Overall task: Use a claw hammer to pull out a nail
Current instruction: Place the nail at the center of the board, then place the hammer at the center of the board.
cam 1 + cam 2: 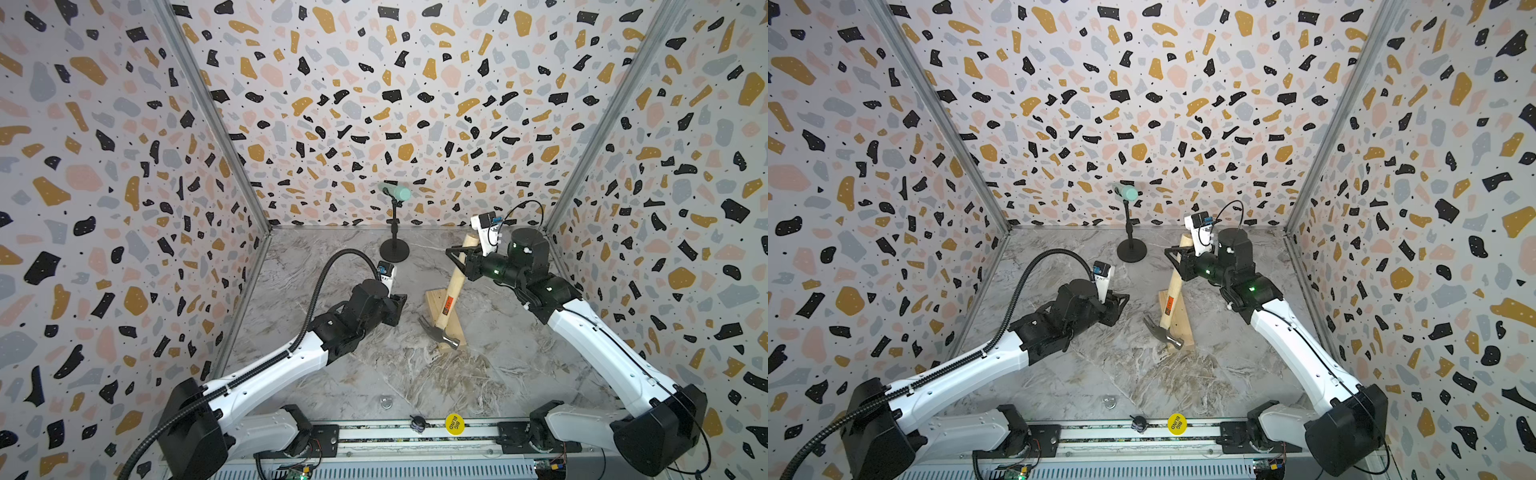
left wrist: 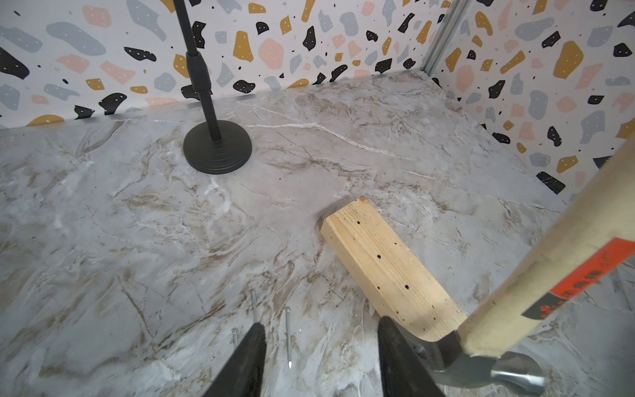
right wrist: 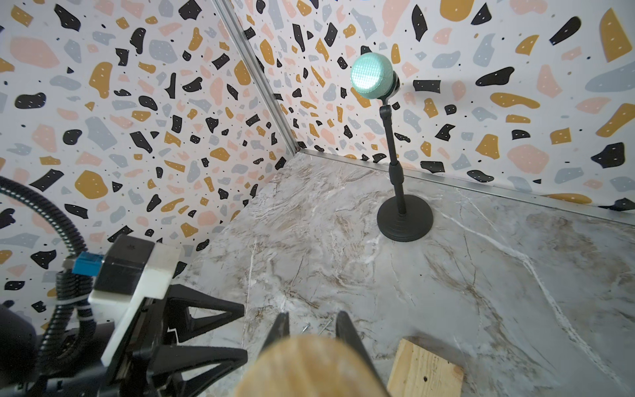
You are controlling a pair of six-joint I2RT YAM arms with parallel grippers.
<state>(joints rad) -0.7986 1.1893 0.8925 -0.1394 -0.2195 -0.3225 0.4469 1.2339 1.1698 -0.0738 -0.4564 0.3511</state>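
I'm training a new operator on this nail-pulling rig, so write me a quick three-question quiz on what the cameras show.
1. True or false: the left gripper grips the claw hammer.
2. The loose nails lie: A) between shut left jaws; B) flat on the marble table, apart from the wooden block; C) on the hammer's head.
3. Which gripper holds the hammer's wooden handle?
Key: 1 false, its jaws stand open and empty; 2 B; 3 the right gripper.
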